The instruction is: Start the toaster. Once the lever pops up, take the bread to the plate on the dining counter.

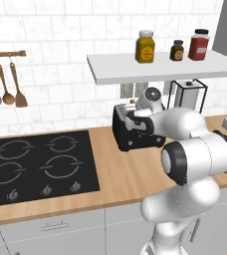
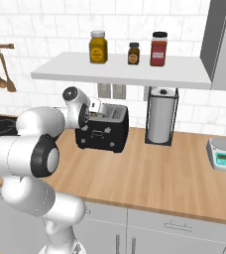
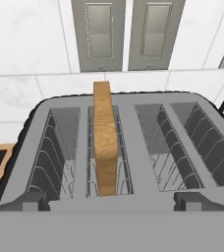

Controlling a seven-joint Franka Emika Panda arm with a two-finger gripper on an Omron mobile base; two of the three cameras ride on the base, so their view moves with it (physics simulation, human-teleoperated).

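One bread slice upright on edge in the toaster's second slot, lengthwise along it, below wide-spread gripper.

toaster: the black boxy four-slot toaster stands on the light-wood worktop, against the wall.
bread: the tan squarish slice of bread stands upright in the slot second from the left in the hand view.
hob: the black four-ring hob lies at the toaster's 9 o'clock.
paper-towel stand: the wire paper-towel stand stands at its 3 o'clock.
scale: the small grey kitchen scale sits further toward 3 o'clock.
shelf: the white wall shelf, at 12 o'clock, carries three jars.
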